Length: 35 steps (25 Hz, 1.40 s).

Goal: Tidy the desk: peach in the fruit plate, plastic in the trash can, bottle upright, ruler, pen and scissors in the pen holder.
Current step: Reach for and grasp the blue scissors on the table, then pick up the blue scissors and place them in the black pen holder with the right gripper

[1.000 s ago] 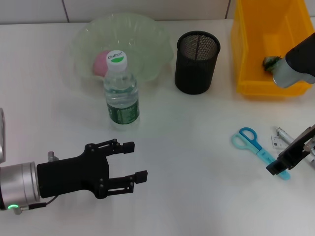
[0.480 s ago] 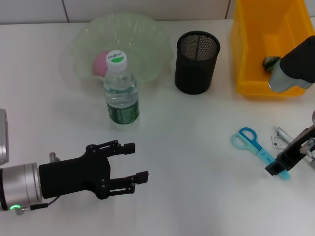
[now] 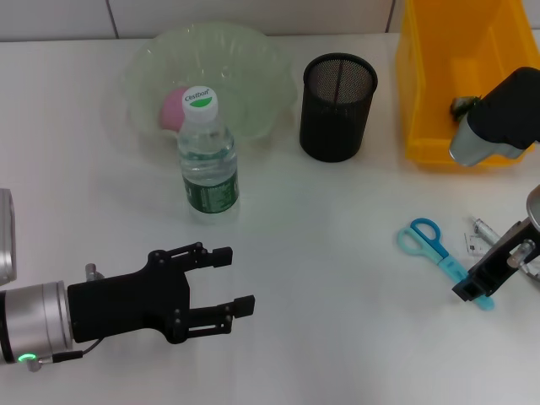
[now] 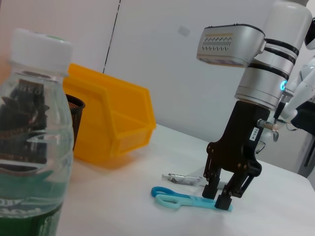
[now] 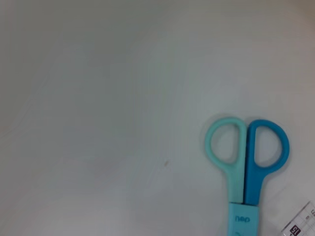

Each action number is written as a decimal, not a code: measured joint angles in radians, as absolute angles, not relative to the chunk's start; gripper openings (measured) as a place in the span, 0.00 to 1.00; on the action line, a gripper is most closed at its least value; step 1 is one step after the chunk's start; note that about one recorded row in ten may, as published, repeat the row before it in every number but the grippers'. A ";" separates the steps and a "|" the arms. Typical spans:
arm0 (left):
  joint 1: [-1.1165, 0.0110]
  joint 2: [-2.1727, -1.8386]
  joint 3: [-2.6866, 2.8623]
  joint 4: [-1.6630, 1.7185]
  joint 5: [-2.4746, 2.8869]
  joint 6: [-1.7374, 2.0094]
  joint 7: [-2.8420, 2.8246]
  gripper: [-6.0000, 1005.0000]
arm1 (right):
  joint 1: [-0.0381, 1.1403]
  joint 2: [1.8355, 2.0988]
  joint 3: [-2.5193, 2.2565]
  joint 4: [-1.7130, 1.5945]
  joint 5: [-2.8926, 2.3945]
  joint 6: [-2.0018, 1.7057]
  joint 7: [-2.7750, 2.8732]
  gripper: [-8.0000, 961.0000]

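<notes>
The blue scissors lie flat on the white desk at the right, also in the right wrist view and left wrist view. My right gripper is down at their blade end, fingers slightly apart on either side of it. A pen and a clear ruler lie just beside the scissors. The water bottle stands upright. The peach lies in the glass fruit plate. My left gripper is open and empty at the lower left.
The black mesh pen holder stands at the back centre. The yellow bin at the back right holds a scrap of plastic, partly hidden by my right arm. Bare desk lies between the grippers.
My right gripper has shifted slightly down onto the scissors' blade end, and the right arm's upper part has swung left. The left arm has barely moved.
</notes>
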<state>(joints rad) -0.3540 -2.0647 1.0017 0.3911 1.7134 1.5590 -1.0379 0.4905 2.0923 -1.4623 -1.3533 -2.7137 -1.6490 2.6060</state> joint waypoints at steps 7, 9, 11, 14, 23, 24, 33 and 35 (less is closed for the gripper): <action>-0.354 -2.065 1.002 0.391 1.713 1.555 -1.037 0.79 | 0.492 2.092 -1.465 -1.351 -2.715 -1.642 2.608 0.35; -0.354 -2.065 1.002 0.391 1.713 1.555 -1.037 0.79 | 0.492 2.092 -1.466 -1.351 -2.715 -1.640 2.608 0.35; -0.354 -2.065 1.002 0.391 1.713 1.555 -1.037 0.79 | 0.492 2.092 -1.466 -1.351 -2.715 -1.639 2.608 0.35; -0.354 -2.065 1.002 0.391 1.713 1.555 -1.037 0.79 | 0.493 2.092 -1.469 -1.345 -2.715 -1.637 2.608 0.35; -0.354 -2.065 1.002 0.390 1.713 1.555 -1.038 0.79 | 0.492 2.092 -1.491 -1.339 -2.715 -1.624 2.608 0.27; -0.354 -2.065 1.002 0.390 1.713 1.555 -1.038 0.79 | 0.491 2.092 -1.492 -1.342 -2.714 -1.624 2.608 0.26; -0.350 -2.065 1.002 0.390 1.713 1.556 -1.038 0.79 | 0.467 2.092 -1.439 -1.423 -2.637 -1.650 2.555 0.21; -0.348 -2.065 0.999 0.390 1.713 1.558 -1.039 0.79 | 0.465 2.092 -1.412 -1.431 -2.607 -1.661 2.537 0.21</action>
